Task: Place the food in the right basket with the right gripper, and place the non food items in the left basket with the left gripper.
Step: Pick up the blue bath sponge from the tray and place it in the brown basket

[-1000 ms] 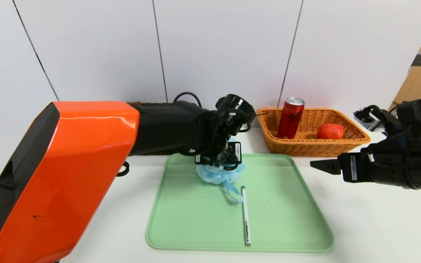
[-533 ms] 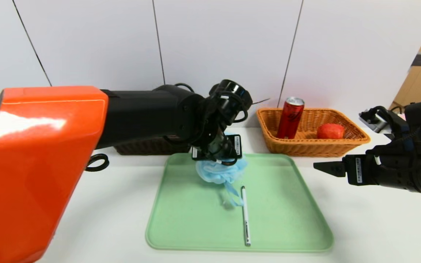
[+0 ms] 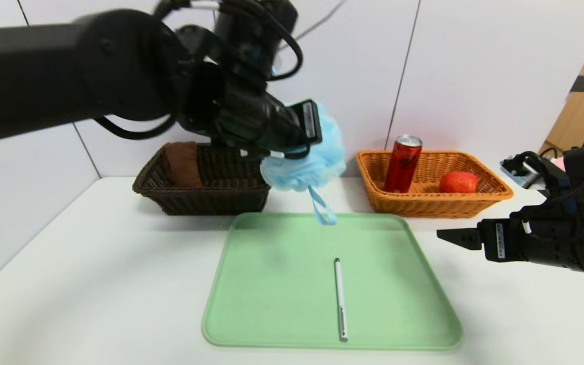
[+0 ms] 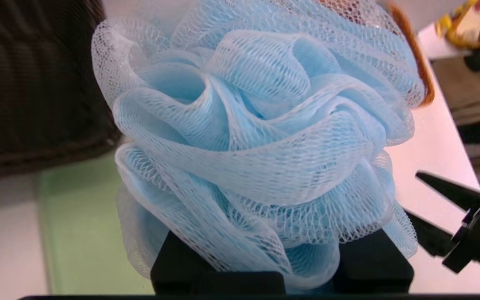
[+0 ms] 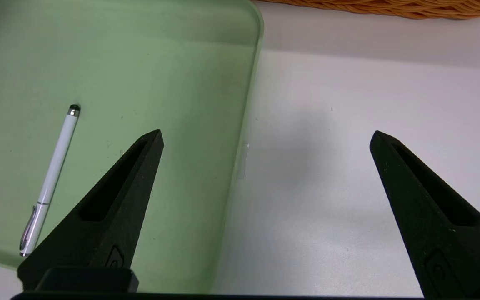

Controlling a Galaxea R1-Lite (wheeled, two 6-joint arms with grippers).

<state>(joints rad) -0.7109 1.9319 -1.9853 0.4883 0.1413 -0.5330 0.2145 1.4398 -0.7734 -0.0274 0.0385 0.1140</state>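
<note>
Left gripper [image 3: 306, 147]: hanging in the air, clamping the sponge [image 3: 306, 165] between its fingers, loop dangling below.
Sponge to dark basket [image 3: 206, 195]: the sponge is sitting above the tray's [image 3: 271, 304] far edge, just beside the basket's right end; the basket is lying to the gripper's left, so I'd say the coming move is a short carry that way.
Basket contents: the towel [image 3: 181, 163] is already lying at its left end, leaving the right end free.
Pen [image 3: 340, 299]: lying on the tray, long axis running away from the robot; the right arm is the nearer one.
Right gripper [image 3: 454, 237]: parked beside the tray's right edge, fingers spread wide, holding nothing.
Tan basket [image 3: 474, 203]: holding the can [image 3: 402, 163] and apple [image 3: 458, 181].
Left wrist view: showing the mesh bunched between the black fingers [image 4: 181, 266], a grip the head view is half hiding.
Right wrist view: showing the pen's clip end, nearest the robot.
</note>
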